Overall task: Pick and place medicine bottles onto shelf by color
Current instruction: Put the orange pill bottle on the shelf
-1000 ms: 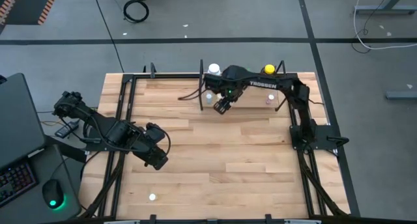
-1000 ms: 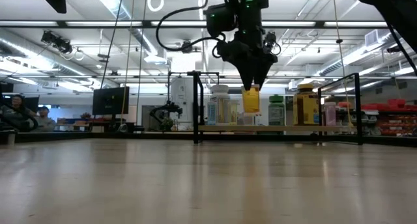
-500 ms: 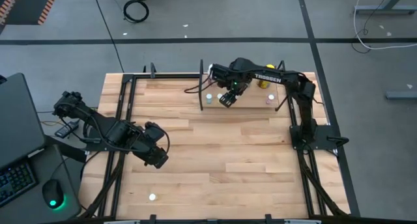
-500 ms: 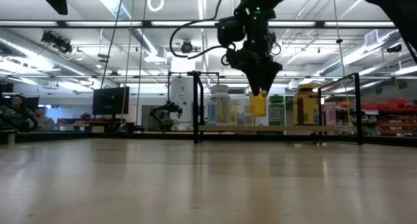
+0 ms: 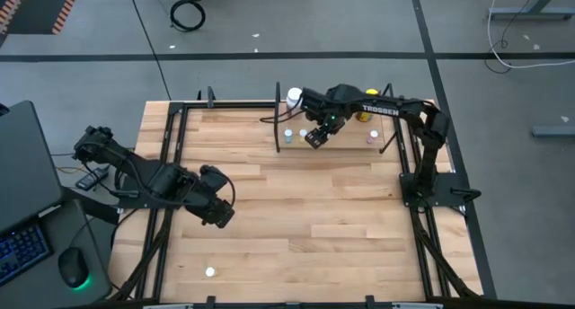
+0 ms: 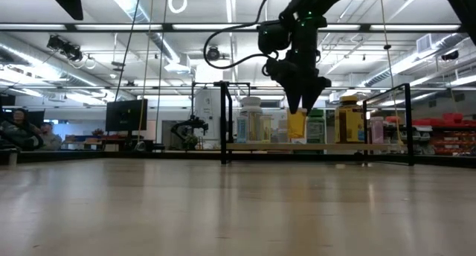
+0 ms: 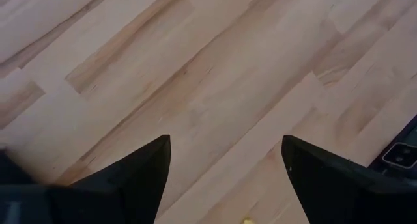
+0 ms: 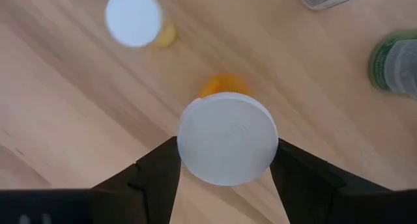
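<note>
Right pincer point(image 6: 300, 107) carries orange bottle point(image 6: 297, 126) rightward in low view, from about frame centre to just right of centre, and lower, bottle base now near shelf point(image 6: 312, 146) plank. In high view, right arm swings toward frame top over shelf; large white-capped bottle point(image 5: 294, 97), covered half a second ago, shows again at upper centre.

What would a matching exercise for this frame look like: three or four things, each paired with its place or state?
Things:
1. right gripper
2. left gripper
3. green bottle
4. orange bottle

States:
A. open over bare table
B. held, hanging above the shelf
C. shut on a white cap
D. standing on the shelf

Pairs: 1-C, 2-A, 3-D, 4-B
</note>
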Controlling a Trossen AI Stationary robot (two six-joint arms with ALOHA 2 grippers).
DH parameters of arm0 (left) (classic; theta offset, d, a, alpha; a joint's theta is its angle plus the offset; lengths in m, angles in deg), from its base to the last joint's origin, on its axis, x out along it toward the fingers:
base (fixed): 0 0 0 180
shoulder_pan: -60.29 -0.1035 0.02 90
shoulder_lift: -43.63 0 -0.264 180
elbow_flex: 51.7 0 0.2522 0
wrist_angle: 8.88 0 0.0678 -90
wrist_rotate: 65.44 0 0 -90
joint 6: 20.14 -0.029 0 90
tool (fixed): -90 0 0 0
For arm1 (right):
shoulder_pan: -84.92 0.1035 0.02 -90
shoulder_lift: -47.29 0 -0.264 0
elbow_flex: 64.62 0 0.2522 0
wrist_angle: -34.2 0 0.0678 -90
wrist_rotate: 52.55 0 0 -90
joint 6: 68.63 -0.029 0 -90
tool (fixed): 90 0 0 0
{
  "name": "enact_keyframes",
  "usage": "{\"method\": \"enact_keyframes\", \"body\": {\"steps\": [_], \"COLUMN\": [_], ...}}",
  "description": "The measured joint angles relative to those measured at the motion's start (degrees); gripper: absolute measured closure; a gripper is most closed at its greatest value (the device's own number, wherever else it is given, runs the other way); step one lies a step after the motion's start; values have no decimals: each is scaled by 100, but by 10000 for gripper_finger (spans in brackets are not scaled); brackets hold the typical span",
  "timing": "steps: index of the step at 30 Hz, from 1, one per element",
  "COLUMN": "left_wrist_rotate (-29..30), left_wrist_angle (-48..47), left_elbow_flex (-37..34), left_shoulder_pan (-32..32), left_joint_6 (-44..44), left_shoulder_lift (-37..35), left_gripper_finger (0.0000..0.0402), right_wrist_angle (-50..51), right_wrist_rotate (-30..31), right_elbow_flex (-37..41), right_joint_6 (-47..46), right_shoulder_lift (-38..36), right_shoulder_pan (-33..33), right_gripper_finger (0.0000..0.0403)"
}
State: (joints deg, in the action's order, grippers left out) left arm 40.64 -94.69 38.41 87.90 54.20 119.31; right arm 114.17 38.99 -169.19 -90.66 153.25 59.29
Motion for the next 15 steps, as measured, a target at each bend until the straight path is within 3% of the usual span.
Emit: {"method": "enact_keyframes", "body": {"steps": [15], "left_wrist_rotate": [-5], "left_wrist_angle": [160], "left_elbow_flex": [0], "left_shoulder_pan": [-146], "left_joint_6": [154], "left_shoulder_lift": [0], "left_gripper_finger": [104], "right_wrist_angle": [-83], "right_wrist_rotate": [-128], "right_elbow_flex": [-8], "right_joint_6": [-692], "right_shoulder_lift": [226], "right_shoulder_pan": [-175], "right_gripper_finger": [174]}}
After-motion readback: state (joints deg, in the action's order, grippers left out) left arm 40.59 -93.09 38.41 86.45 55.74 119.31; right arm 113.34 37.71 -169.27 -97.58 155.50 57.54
